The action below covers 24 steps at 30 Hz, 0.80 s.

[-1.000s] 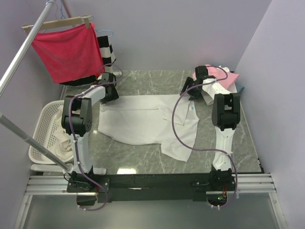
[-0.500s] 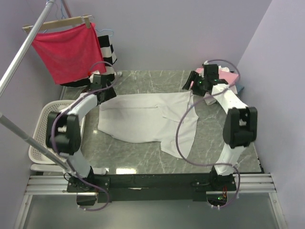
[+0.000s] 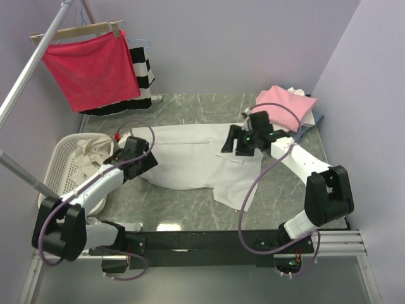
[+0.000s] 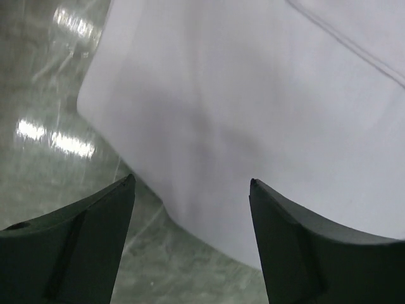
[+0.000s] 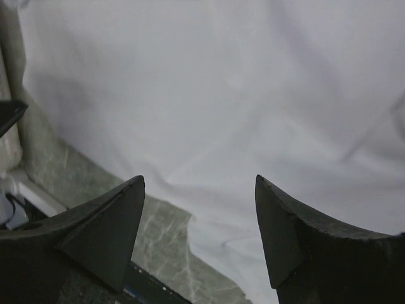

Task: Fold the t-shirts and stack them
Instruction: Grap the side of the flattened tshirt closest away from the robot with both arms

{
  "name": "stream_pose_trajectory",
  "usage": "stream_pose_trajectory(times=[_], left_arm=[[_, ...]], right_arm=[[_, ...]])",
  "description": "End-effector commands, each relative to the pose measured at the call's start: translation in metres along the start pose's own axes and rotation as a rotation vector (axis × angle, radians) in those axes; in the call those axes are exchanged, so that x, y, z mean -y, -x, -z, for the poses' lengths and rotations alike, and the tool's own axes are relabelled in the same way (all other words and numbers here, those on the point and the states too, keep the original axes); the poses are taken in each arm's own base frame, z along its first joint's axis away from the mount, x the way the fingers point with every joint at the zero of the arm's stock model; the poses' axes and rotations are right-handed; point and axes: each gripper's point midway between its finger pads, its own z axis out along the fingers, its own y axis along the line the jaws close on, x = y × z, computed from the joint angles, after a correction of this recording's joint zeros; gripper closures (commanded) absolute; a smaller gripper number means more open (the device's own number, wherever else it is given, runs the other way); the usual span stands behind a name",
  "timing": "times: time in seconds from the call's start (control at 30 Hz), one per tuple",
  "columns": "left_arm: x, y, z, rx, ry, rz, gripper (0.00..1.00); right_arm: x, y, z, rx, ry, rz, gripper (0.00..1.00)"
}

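Over white t-shirt | left jaws apart, empty | right jaws apart, empty

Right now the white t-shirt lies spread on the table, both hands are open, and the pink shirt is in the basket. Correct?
No. The top view shows the pink shirt on the pile at the far right corner of the table, not in the basket. The white t-shirt is spread out, and the left hand and right hand are open.

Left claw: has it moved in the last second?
Yes. The left claw pulled back from the far edge near the striped garment toward the bases, now beside the basket.
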Motion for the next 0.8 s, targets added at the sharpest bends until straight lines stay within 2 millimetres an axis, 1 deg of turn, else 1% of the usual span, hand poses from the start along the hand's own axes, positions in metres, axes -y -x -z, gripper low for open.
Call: stream_pose_trajectory(times=[0.0,0.07,0.1,0.17,0.3,0.37,0.57,0.63,0.7,0.73,0.77], left_arm=[[0.001,-0.003,0.022,0.038,-0.027,0.146,0.22],[-0.004,-0.005,0.027,0.048,-0.018,0.183,0.22],[-0.009,-0.010,0.025,0.044,-0.010,0.193,0.21],[-0.010,-0.011,0.023,0.052,-0.006,0.221,0.21],[-0.017,-0.020,0.012,0.040,0.025,0.233,0.22],[-0.020,-0.025,0.007,0.028,0.047,0.239,0.24],[-0.023,-0.027,-0.002,0.048,0.053,0.262,0.27],[-0.022,-0.027,-0.006,0.056,0.050,0.274,0.29],[-0.024,-0.032,-0.012,0.043,0.060,0.272,0.34],[-0.023,-0.031,-0.015,0.047,0.058,0.271,0.35],[-0.024,-0.035,-0.019,0.038,0.069,0.265,0.39]], right_arm=[[-0.042,-0.011,-0.006,-0.026,0.075,0.079,0.24],[-0.047,-0.012,-0.009,-0.031,0.085,0.084,0.24],[-0.048,-0.014,-0.011,-0.037,0.085,0.089,0.24],[-0.049,-0.011,-0.011,-0.033,0.080,0.093,0.24],[-0.048,-0.009,-0.009,-0.027,0.070,0.102,0.24],[-0.048,-0.010,-0.010,-0.036,0.067,0.103,0.23],[-0.044,-0.017,-0.018,-0.064,0.070,0.098,0.23],[-0.043,-0.017,-0.020,-0.068,0.067,0.094,0.23],[-0.041,-0.019,-0.023,-0.079,0.058,0.094,0.23],[-0.041,-0.019,-0.024,-0.083,0.056,0.096,0.24],[-0.040,-0.019,-0.025,-0.085,0.053,0.098,0.23]])
